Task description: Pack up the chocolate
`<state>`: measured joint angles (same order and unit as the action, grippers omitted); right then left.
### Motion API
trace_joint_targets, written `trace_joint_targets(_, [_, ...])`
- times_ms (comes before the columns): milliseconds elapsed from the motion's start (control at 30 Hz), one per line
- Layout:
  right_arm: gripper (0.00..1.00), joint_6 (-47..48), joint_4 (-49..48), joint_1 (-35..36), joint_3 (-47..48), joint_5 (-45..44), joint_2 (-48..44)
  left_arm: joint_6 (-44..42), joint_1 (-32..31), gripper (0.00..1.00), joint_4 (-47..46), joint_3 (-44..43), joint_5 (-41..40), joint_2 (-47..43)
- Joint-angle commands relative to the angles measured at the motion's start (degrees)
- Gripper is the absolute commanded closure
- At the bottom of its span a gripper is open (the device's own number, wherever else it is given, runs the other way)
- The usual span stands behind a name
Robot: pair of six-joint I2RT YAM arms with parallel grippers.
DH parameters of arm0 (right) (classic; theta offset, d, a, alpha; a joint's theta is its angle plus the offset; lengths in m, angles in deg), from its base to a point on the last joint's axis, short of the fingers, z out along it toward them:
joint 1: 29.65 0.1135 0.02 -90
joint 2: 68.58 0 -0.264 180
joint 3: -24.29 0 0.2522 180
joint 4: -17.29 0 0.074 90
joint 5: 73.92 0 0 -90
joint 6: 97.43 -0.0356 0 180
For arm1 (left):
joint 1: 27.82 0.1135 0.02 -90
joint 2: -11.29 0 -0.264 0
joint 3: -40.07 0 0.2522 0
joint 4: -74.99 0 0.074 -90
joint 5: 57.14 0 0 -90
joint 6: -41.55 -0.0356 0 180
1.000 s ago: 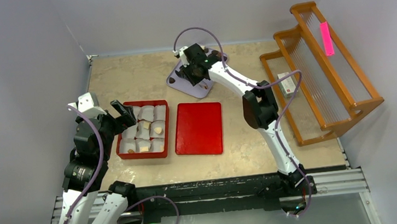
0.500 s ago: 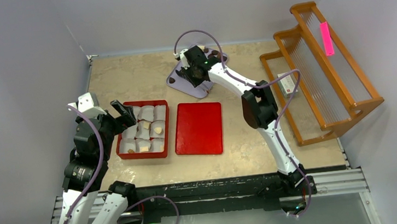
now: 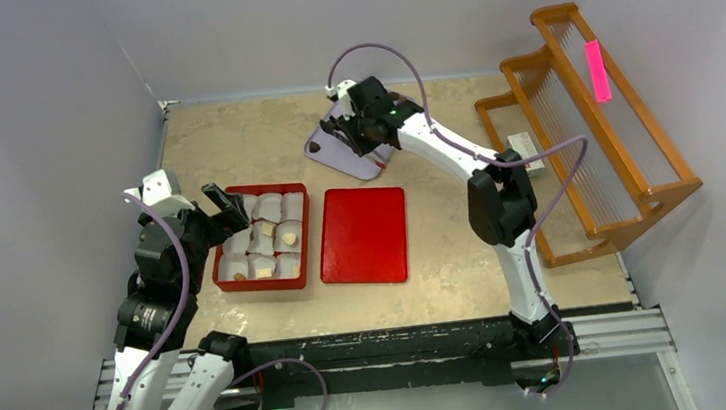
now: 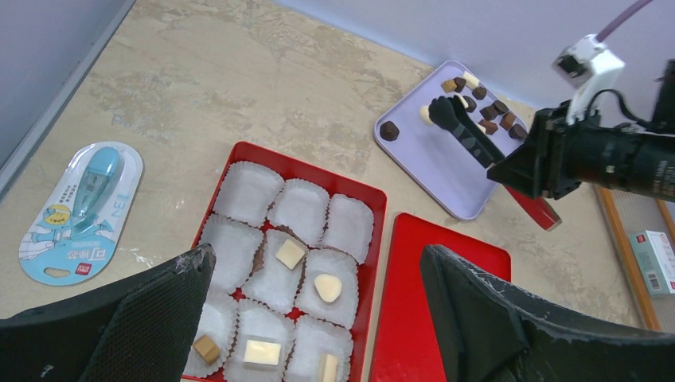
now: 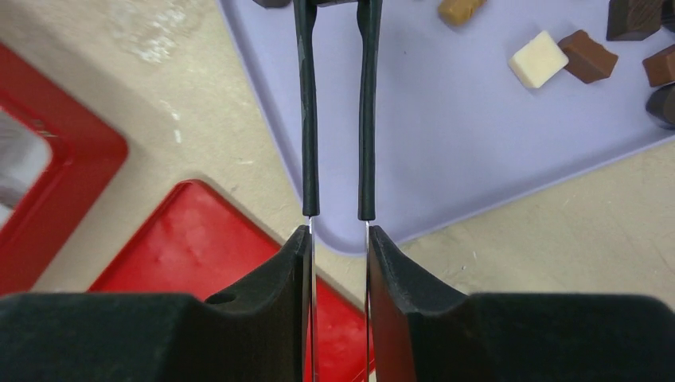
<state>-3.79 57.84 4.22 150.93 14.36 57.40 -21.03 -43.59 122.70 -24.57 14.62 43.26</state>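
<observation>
The chocolate lies in two places. Several dark, tan and cream pieces (image 4: pixel 485 111) (image 5: pixel 539 58) sit on the purple tray (image 3: pixel 329 153) (image 5: pixel 446 143). A few cream and tan pieces (image 4: pixel 327 287) rest in white paper cups inside the red box (image 3: pixel 307 232) (image 4: pixel 380 239). My right gripper (image 3: pixel 363 125) (image 5: pixel 338 235) is shut on black-tipped tongs (image 5: pixel 306 119) (image 4: pixel 466 131), which reach over the tray. Their tips are narrowed beside a cream piece and run out of the top of the right wrist view. My left gripper (image 3: pixel 228 203) (image 4: pixel 317 263) hangs open above the box.
A red lid (image 3: pixel 363 235) (image 4: pixel 446 302) lies flat to the right of the box. A wooden rack (image 3: pixel 592 123) stands at the right with a small carton (image 3: pixel 524 149) in it. A blue blister pack (image 4: pixel 76 207) lies left of the box.
My right gripper has squeezed the tongs narrower, and the right arm's elbow has swung to the right while the wrist stays over the tray. The left arm has not moved.
</observation>
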Motion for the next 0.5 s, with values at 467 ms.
trace_joint_targets(467, [0.75, -9.7, -9.2, 7.5, -12.2, 14.4, -15.5, 0.1, 0.6, 0.01, -1.8, 0.1, -0.4, -0.4])
